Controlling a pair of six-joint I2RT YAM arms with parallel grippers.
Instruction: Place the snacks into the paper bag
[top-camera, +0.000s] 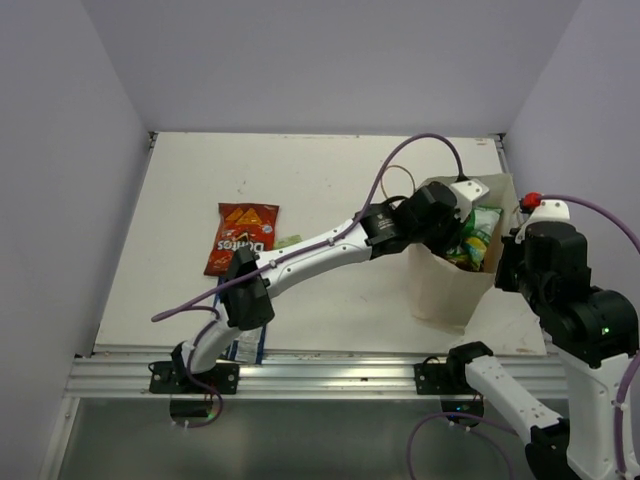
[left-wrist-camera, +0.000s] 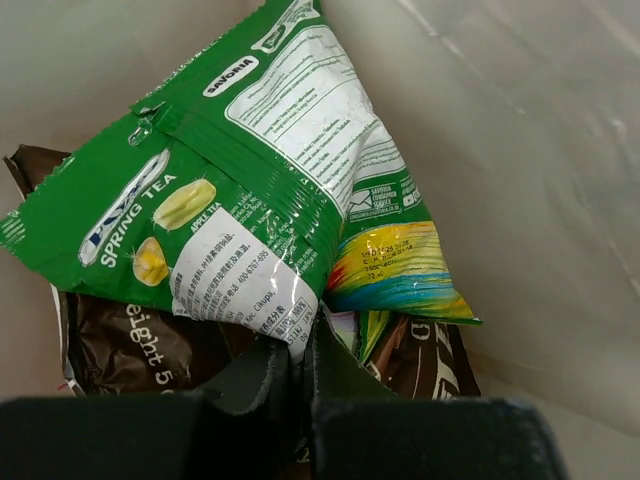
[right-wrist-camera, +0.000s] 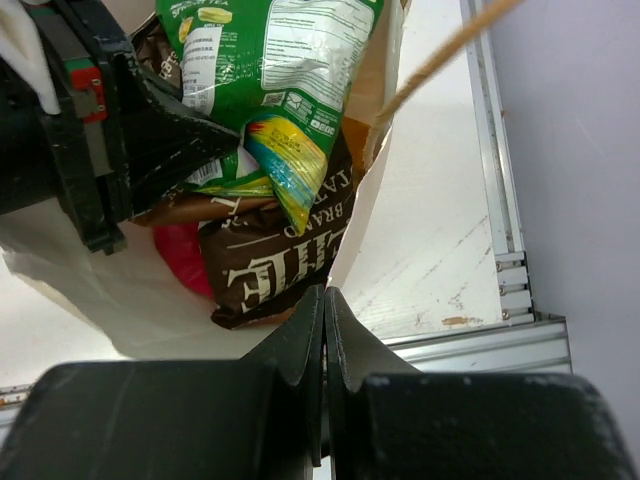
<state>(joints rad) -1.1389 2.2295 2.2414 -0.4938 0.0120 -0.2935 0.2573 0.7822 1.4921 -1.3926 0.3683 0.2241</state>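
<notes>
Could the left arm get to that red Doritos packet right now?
Probably, though not at once: its pincer is inside the paper bag, shut on the green packet. The Doritos packet lies uncovered on the table beside that arm.

Left arm (top-camera: 310, 255) reaches rightward, left gripper (left-wrist-camera: 300, 365) fingers pinching the green packet (left-wrist-camera: 230, 180); right gripper (right-wrist-camera: 325, 330) fingers closed on the paper bag (top-camera: 440, 285) rim.

White table (top-camera: 330, 180) — scuffed; pale lilac walls (top-camera: 330, 60) around it; aluminium rail (top-camera: 330, 375) along its near edge.
</notes>
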